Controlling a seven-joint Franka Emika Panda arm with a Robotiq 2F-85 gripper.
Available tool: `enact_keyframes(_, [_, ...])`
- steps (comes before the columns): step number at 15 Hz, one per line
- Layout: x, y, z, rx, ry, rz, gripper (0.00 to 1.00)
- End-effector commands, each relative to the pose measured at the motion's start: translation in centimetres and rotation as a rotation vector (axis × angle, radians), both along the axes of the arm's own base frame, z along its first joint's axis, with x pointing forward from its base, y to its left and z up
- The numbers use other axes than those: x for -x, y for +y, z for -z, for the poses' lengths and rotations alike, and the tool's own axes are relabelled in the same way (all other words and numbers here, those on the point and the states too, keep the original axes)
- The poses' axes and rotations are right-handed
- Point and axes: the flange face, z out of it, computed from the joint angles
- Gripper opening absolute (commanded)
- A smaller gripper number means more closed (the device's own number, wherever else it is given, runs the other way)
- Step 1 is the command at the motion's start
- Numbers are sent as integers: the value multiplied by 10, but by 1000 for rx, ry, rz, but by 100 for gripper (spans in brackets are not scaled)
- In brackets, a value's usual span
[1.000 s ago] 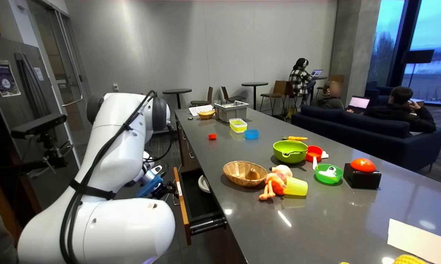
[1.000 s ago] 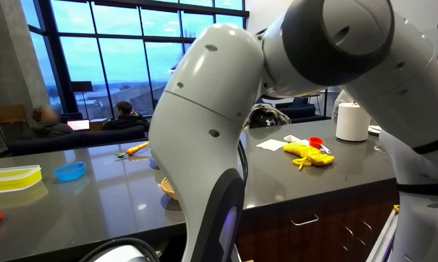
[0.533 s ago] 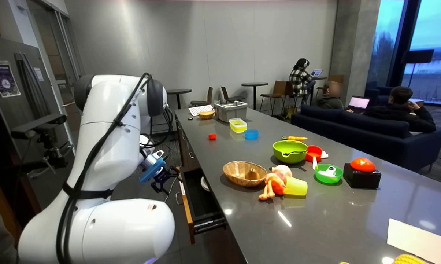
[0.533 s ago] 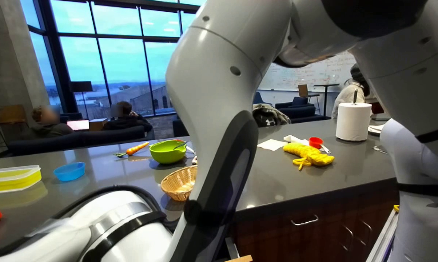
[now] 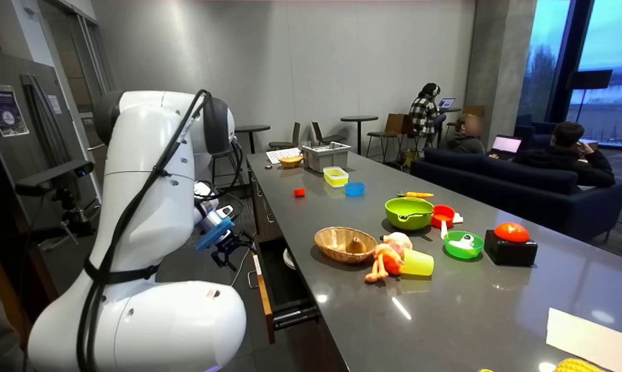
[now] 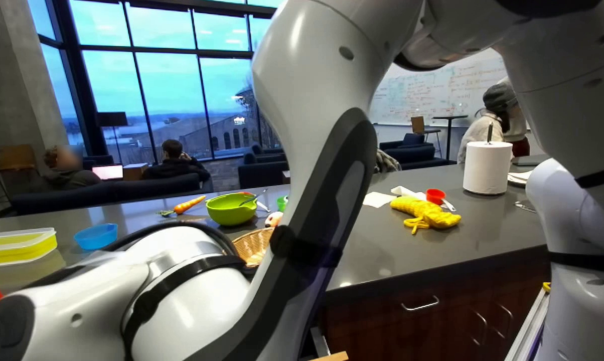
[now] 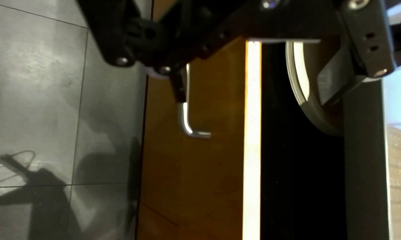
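Note:
My gripper (image 5: 243,254) is open and empty beside an open drawer (image 5: 268,315), above and in front of its face. In the wrist view the gripper (image 7: 253,99) spans the drawer's pale top edge (image 7: 252,150). One finger overlaps the metal handle (image 7: 185,116); I cannot tell whether it touches. The other finger (image 7: 333,78) shows over white round dishes (image 7: 297,76) in the dark drawer. The dishes (image 5: 289,259) and handle (image 5: 251,279) also show in an exterior view. The gripper is out of view in the exterior view where the arm (image 6: 327,200) fills the middle.
A grey counter (image 5: 352,320) runs beside the drawer. It bears a wicker basket (image 5: 337,253), orange plush toy (image 5: 388,258), yellow cup (image 5: 417,262), green bowl (image 5: 408,219), red button box (image 5: 511,248), grey bin (image 5: 325,157) and yellow knitted toy (image 6: 425,213).
The arm has risen and my gripper has moved up and back from the drawer front, its fingers now visibly spread. The drawer front has shifted slightly inward since one second ago.

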Motion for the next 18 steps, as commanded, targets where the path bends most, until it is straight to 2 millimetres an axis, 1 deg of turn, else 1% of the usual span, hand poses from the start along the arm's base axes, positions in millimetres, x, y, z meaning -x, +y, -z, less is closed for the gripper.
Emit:
enact_keyframes(1, [7, -19, -30, -77, 74, -40, 100])
enact_keyframes(3, [0, -28, -51, -132, 80, -71, 100])
enact_keyframes(5, [-9, -44, -78, -178, 71, -84, 100])
enact_keyframes(7, [-20, -63, -109, -220, 55, -61, 100])
enact_keyframes(10, [-39, -102, -159, -292, 50, 28, 100])
enact_keyframes(13, [-53, -151, -205, -405, 60, 187, 100])
enact_keyframes(16, [-55, -199, -249, -520, 66, 301, 100])
enact_keyframes(18, [-53, -222, -269, -576, 78, 366, 100])
